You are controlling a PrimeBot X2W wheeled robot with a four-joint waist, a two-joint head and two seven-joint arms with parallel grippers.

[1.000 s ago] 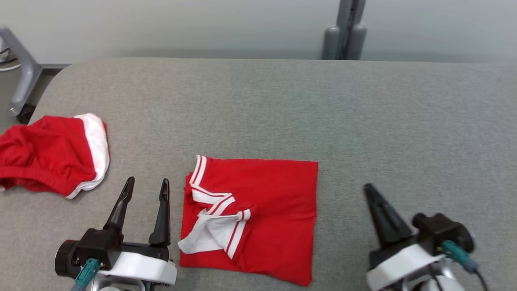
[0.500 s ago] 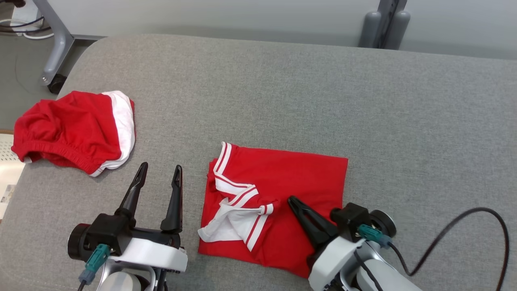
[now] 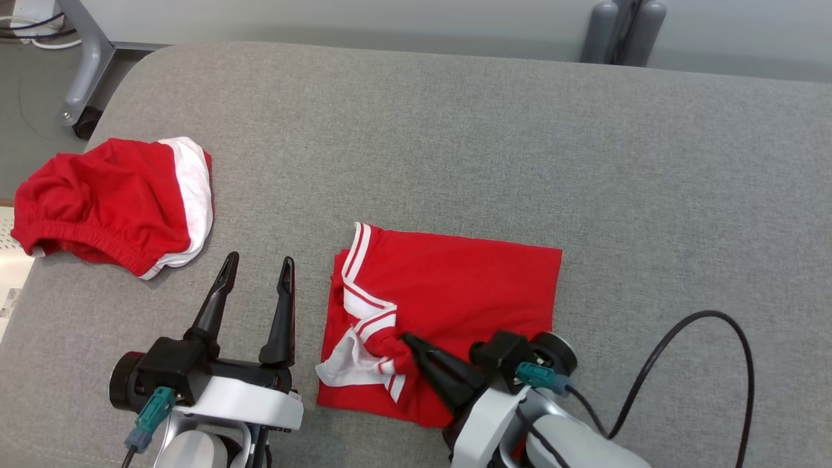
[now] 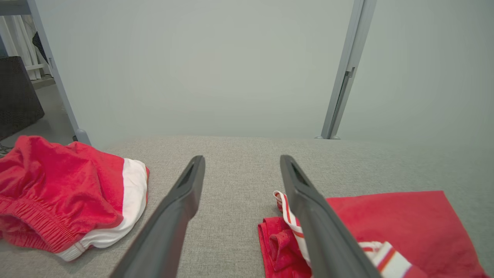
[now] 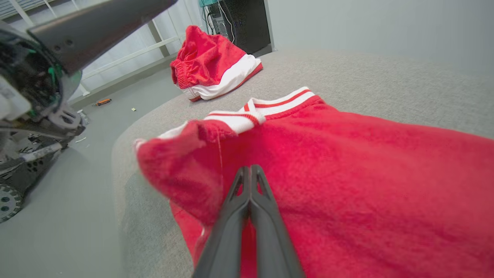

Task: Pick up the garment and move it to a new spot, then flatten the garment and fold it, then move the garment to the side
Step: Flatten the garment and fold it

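The garment (image 3: 468, 286), a red top with white striped trim, lies folded in a rough square on the grey table (image 3: 455, 130). My right gripper (image 3: 408, 338) is shut, nothing between its fingers, and lies across the garment's near part. Its tip presses into the bunched red fold beside the white collar trim (image 3: 364, 325). The right wrist view has the shut tips (image 5: 250, 168) against the raised red fabric (image 5: 366, 173). My left gripper (image 3: 257, 266) stands open and empty just left of the garment, apart from it; its fingers (image 4: 185, 193) frame bare table, the garment (image 4: 393, 220) to their right.
A second red garment with a white band (image 3: 110, 201) lies crumpled at the table's left edge. A black cable (image 3: 702, 325) loops off my right wrist over the table. A grey post (image 3: 621, 29) stands behind the far edge, and a frame leg (image 3: 84, 58) at the far left.
The head camera has shifted. My shut right gripper swept left from beside the garment onto it, pushing the collar fold into a bunch. My left gripper has stayed open in place.
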